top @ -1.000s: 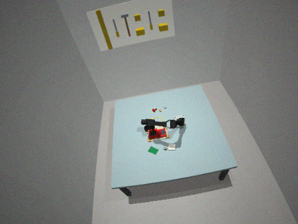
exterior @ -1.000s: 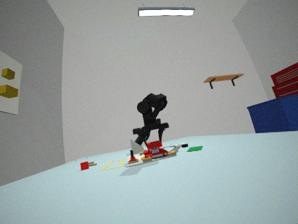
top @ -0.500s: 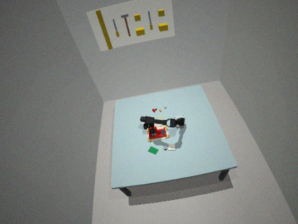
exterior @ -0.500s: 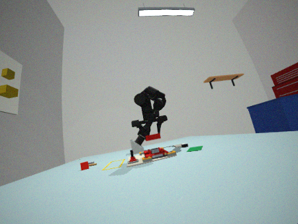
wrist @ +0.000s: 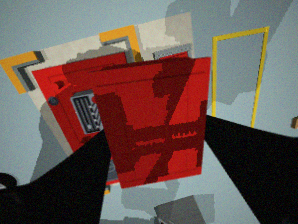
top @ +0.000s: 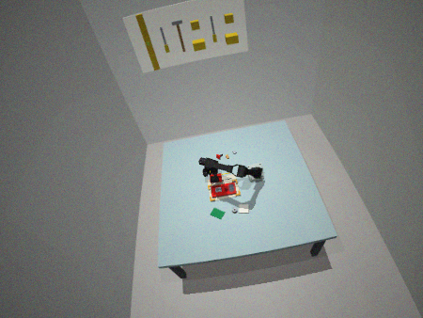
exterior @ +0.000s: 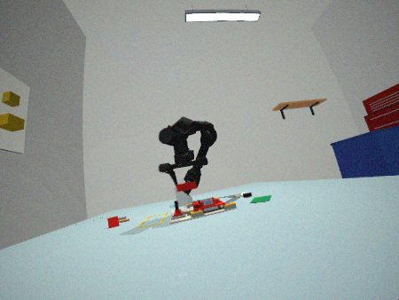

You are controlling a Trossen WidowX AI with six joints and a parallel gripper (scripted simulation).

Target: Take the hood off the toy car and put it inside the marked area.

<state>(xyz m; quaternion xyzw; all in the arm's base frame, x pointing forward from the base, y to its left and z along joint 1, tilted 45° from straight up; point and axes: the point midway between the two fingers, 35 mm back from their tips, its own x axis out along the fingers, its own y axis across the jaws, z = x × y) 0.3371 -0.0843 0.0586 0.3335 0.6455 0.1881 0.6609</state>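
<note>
My gripper [wrist: 154, 125] [exterior: 186, 188] is shut on the red hood [wrist: 152, 120] [exterior: 186, 185], a flat red panel held between the two black fingers and lifted clear above the toy car. The red toy car [wrist: 67, 100] [exterior: 207, 206] [top: 223, 189] sits on its beige base with orange corner marks [wrist: 20, 67], below and slightly left of the hood in the wrist view. The marked area, a yellow outlined rectangle [wrist: 214, 75] [exterior: 146, 220], lies on the table beside the car, to the right in the wrist view. In the top view the arm [top: 226, 168] hides part of the hood.
A green flat piece [top: 217, 213] [exterior: 261, 199] lies on the light blue table [top: 282, 212]. A small red block [exterior: 113, 222] lies left of the yellow outline. Small parts [top: 227, 154] lie behind the arm, a white piece [top: 242, 210] in front of it.
</note>
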